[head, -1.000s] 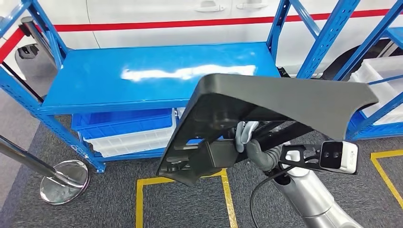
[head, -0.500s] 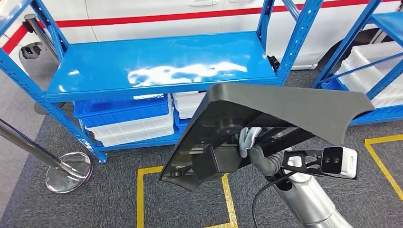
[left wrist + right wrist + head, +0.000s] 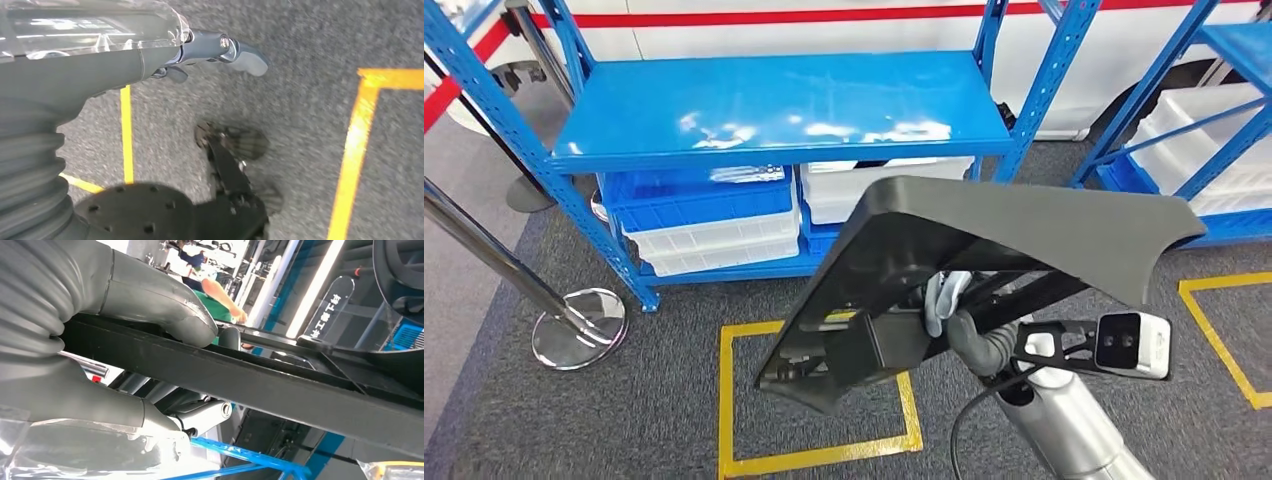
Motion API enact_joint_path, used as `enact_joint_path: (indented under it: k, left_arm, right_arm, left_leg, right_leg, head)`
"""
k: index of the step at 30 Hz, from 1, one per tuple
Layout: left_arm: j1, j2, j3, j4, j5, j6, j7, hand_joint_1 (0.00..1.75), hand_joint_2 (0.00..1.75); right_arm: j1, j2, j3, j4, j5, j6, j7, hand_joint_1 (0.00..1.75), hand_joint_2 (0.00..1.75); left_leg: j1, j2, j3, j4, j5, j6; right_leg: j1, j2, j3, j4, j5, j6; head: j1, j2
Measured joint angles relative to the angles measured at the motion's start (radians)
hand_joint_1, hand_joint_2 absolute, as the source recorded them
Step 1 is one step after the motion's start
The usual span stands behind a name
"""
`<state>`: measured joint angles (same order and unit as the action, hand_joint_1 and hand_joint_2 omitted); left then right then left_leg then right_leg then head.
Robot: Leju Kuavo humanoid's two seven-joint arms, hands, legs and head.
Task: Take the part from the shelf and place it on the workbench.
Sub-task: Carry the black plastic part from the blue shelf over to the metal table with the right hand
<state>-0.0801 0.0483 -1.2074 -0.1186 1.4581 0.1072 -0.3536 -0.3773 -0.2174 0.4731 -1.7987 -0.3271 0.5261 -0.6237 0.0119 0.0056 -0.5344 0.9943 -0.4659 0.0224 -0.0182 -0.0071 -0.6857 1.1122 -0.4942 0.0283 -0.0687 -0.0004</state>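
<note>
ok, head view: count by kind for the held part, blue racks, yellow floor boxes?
part: 1
racks: 2
yellow boxes: 2
Total: 5

part (image 3: 1024, 230): matte black, plain
right hand (image 3: 952, 305): grey thumb, pale grey fingers
left hand (image 3: 220, 50): grey, with a ribbed grey cover
shelf (image 3: 784, 105): bright blue, glossy with white glare
bins (image 3: 704, 225): blue and white, under the shelf's top board
floor (image 3: 624, 420): dark grey speckled carpet with yellow taped squares
van (image 3: 824, 10): white with a red stripe
stanchion base (image 3: 579, 328): polished silver
</note>
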Motion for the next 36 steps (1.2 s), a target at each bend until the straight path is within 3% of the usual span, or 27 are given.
enact_joint_path:
  k: [1,2,3,4,5,7,9,11,13,14,17,18,19,20,22,24,25,28,30,32,33,34,35,36]
  left_arm:
    - [0.000,0.000,0.000,0.000,0.000,0.000,0.000,0.00,1.75]
    - [0.000,0.000,0.000,0.000,0.000,0.000,0.000,0.00,1.75]
    - [0.000,0.000,0.000,0.000,0.000,0.001,0.000,0.00,1.75]
    - [0.001,-0.001,0.000,0.000,0.000,0.001,0.000,0.00,1.75]
    - [0.001,-0.001,0.000,0.000,0.000,0.001,-0.001,0.00,1.75]
    - [0.001,-0.003,0.000,0.000,0.000,0.002,-0.003,0.00,1.75]
    - [0.002,-0.006,0.000,0.000,0.000,0.002,-0.005,0.00,1.75]
    - [0.004,-0.007,0.000,0.002,0.000,0.003,-0.006,0.00,1.75]
    - [0.005,-0.006,0.000,0.004,0.000,0.006,-0.004,0.00,1.75]
    - [0.005,-0.005,0.000,0.005,0.000,0.009,-0.002,0.00,1.75]
    - [0.003,-0.005,0.000,0.005,0.000,0.017,0.007,0.00,1.75]
    - [0.002,-0.005,0.000,0.005,0.000,0.018,0.011,0.00,1.75]
    - [0.001,-0.004,0.000,0.005,0.000,0.018,0.015,0.00,1.75]
    - [0.000,-0.004,0.000,0.005,0.000,0.019,0.020,0.00,1.75]
    - [-0.001,-0.002,0.000,0.005,0.000,0.020,0.027,0.00,1.75]
    - [-0.004,-0.001,0.000,0.006,0.000,0.022,0.032,0.00,1.75]
    - [-0.006,-0.001,0.000,0.006,0.000,0.024,0.035,0.00,1.75]
    - [-0.007,0.001,0.000,0.008,0.000,0.027,0.042,0.00,1.75]
    - [-0.007,0.001,0.000,0.008,0.000,0.027,0.044,0.00,1.75]
    - [-0.007,0.002,0.000,0.009,0.000,0.026,0.044,0.00,1.75]
    - [-0.006,0.002,0.000,0.010,0.000,0.025,0.044,0.00,1.75]
    - [-0.005,0.002,0.000,0.010,0.000,0.024,0.043,0.00,1.75]
    - [-0.003,0.002,0.000,0.010,0.000,0.022,0.041,0.00,1.75]
    - [-0.002,0.002,0.000,0.010,0.000,0.020,0.040,0.00,1.75]
  right_arm:
    - [0.000,0.000,0.000,0.000,0.000,0.000,0.000,1.75,1.75]
    - [0.001,0.000,-0.001,0.000,0.000,0.000,0.000,1.75,1.75]
    - [0.002,0.000,-0.001,0.001,0.000,0.002,0.000,1.75,1.75]
    - [0.004,0.000,-0.001,0.001,0.000,0.004,0.000,1.75,1.75]
    - [0.005,0.001,-0.001,0.002,0.000,0.009,0.000,1.75,1.75]
    - [0.005,0.003,-0.002,0.002,0.001,0.018,0.000,1.75,1.75]
    - [0.000,0.007,-0.005,0.003,0.000,0.023,0.000,1.75,1.75]
    - [-0.005,0.009,-0.006,0.005,-0.007,0.022,0.000,1.75,1.75]
    - [-0.018,0.009,-0.005,0.011,-0.023,0.015,0.000,1.75,1.75]
    - [-0.030,0.010,-0.004,0.015,-0.036,0.006,0.000,1.75,1.75]
    - [-0.083,0.015,0.005,0.023,-0.086,-0.040,0.007,1.75,1.75]
    - [-0.098,0.016,0.010,0.023,-0.102,-0.054,0.010,1.75,1.75]
    - [-0.111,0.017,0.015,0.023,-0.115,-0.064,0.013,1.75,1.75]
    - [-0.122,0.017,0.020,0.023,-0.124,-0.071,0.014,1.75,1.75]
    - [-0.137,0.017,0.027,0.022,-0.135,-0.080,0.015,1.75,1.75]
    - [-0.144,0.017,0.030,0.021,-0.141,-0.088,0.013,1.75,1.75]
    - [-0.145,0.017,0.031,0.020,-0.143,-0.092,0.012,1.75,1.75]
    - [-0.137,0.013,0.033,0.014,-0.128,-0.099,0.008,1.75,1.75]
    - [-0.126,0.009,0.034,0.010,-0.113,-0.103,0.006,1.75,1.75]
    - [-0.110,0.005,0.034,0.006,-0.097,-0.106,0.004,1.75,1.75]
    - [-0.099,0.003,0.035,0.005,-0.087,-0.107,0.003,1.75,1.75]
    - [-0.088,0.001,0.035,0.004,-0.077,-0.107,0.002,1.75,1.75]
    - [-0.076,0.000,0.035,0.002,-0.064,-0.107,0.001,1.75,1.75]
    - [-0.064,-0.002,0.035,-0.003,-0.051,-0.106,0.001,1.75,1.75]
  left_leg:
    - [-0.002,0.001,-0.017,0.000,0.013,0.004]
    - [-0.005,0.001,-0.034,0.001,0.025,0.006]
    - [-0.007,0.001,-0.051,0.002,0.037,0.007]
    - [-0.009,0.002,-0.067,0.003,0.049,0.007]
    - [-0.012,0.001,-0.083,0.005,0.060,0.006]
    - [-0.015,0.001,-0.108,0.008,0.080,0.003]
    - [-0.017,0.001,-0.122,0.009,0.100,-0.004]
    - [-0.015,0.002,-0.129,0.002,0.123,-0.014]
    - [-0.014,0.000,-0.141,0.003,0.118,-0.025]
    - [-0.014,-0.001,-0.152,0.026,0.089,-0.030]
    - [-0.008,-0.003,-0.208,0.215,-0.041,-0.044]
    - [-0.005,-0.003,-0.220,0.278,-0.055,-0.048]
    - [-0.002,-0.003,-0.219,0.313,-0.046,-0.052]
    - [0.001,-0.003,-0.200,0.308,-0.020,-0.054]
    - [0.006,-0.003,-0.113,0.193,0.025,-0.055]
    - [0.003,-0.006,-0.024,0.056,0.020,-0.051]
    - [0.001,-0.007,-0.003,0.019,0.010,-0.048]
    - [0.003,-0.006,-0.002,-0.004,0.005,-0.033]
    - [0.007,-0.003,-0.009,-0.010,0.013,-0.017]
    - [0.003,-0.002,-0.019,-0.008,0.019,-0.007]
    - [0.001,-0.002,-0.023,-0.006,0.021,-0.004]
    - [-0.001,-0.002,-0.027,-0.004,0.022,-0.003]
    - [-0.002,-0.003,-0.030,-0.001,0.023,-0.003]
    - [-0.004,-0.003,-0.032,0.002,0.023,-0.003]
  right_leg:
    - [0.000,0.001,-0.015,0.064,-0.055,0.000]
    - [0.000,0.001,-0.027,0.131,-0.092,0.001]
    - [0.001,0.002,-0.030,0.183,-0.103,0.001]
    - [0.002,0.002,-0.020,0.207,-0.089,-0.001]
    - [0.003,0.002,0.007,0.197,-0.059,-0.005]
    - [0.011,0.002,0.107,0.081,-0.015,-0.019]
    - [0.019,0.003,0.207,-0.070,-0.033,-0.032]
    - [0.025,0.004,0.237,-0.136,-0.045,-0.038]
    - [0.019,0.000,0.221,-0.144,-0.022,-0.048]
    - [0.016,-0.002,0.211,-0.148,-0.010,-0.055]
    - [0.012,-0.004,0.172,-0.145,0.018,-0.066]
    - [0.012,-0.005,0.161,-0.143,0.025,-0.065]
    - [0.012,-0.006,0.151,-0.140,0.032,-0.063]
    - [0.011,-0.006,0.142,-0.136,0.037,-0.060]
    - [0.008,-0.007,0.128,-0.126,0.042,-0.054]
    - [0.009,-0.008,0.118,-0.117,0.046,-0.044]
    - [0.010,-0.008,0.113,-0.114,0.049,-0.038]
    - [0.011,-0.006,0.097,-0.103,0.049,-0.019]
    - [0.011,-0.002,0.066,-0.037,0.001,-0.011]
    - [0.009,0.000,0.013,0.092,-0.070,-0.006]
    - [0.009,0.001,-0.008,0.148,-0.090,-0.005]
    - [0.008,0.001,-0.015,0.174,-0.094,-0.005]
    - [0.008,0.001,-0.003,0.162,-0.079,-0.007]
    - [0.008,0.001,0.028,0.110,-0.048,-0.011]
  head:
    - [0.000,0.000]
    - [0.000,0.000]
    - [0.000,0.000]
    - [0.000,0.000]
    - [0.000,0.000]
    - [0.000,0.000]
    - [0.000,0.000]
    - [0.000,0.000]
    - [0.000,0.000]
    - [0.000,0.000]
    - [0.000,0.000]
    - [0.000,0.000]
    - [0.000,0.000]
    - [0.000,0.000]
    - [0.000,0.000]
    - [0.000,0.000]
    - [0.000,0.000]
    - [0.000,0.000]
    - [0.000,0.000]
    - [0.000,0.000]
    - [0.000,0.000]
    - [0.000,0.000]
    - [0.000,0.000]
    - [0.000,0.000]
